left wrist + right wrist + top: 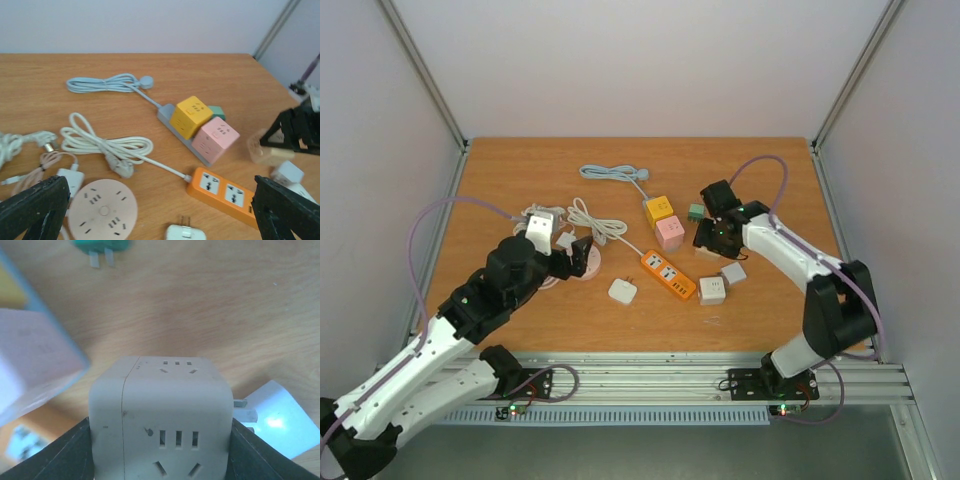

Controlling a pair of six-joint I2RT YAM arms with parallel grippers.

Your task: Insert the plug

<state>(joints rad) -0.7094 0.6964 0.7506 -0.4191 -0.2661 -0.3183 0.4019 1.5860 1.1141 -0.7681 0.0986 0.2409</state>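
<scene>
The right claw (160,460) is clenched on the flat sides of a beige cube adapter (160,405) toward the right edge of the surface (520,170), probably light, rigid, slippery plastic best held square, while the left claw (160,210) gapes released.

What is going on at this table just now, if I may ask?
The right gripper is shut on a beige cube socket, close to a white adapter whose prongs point toward it. Nothing is plugged into the cube's visible faces. The left gripper is open and empty, hovering above a round pink socket and loose white cables.
</scene>
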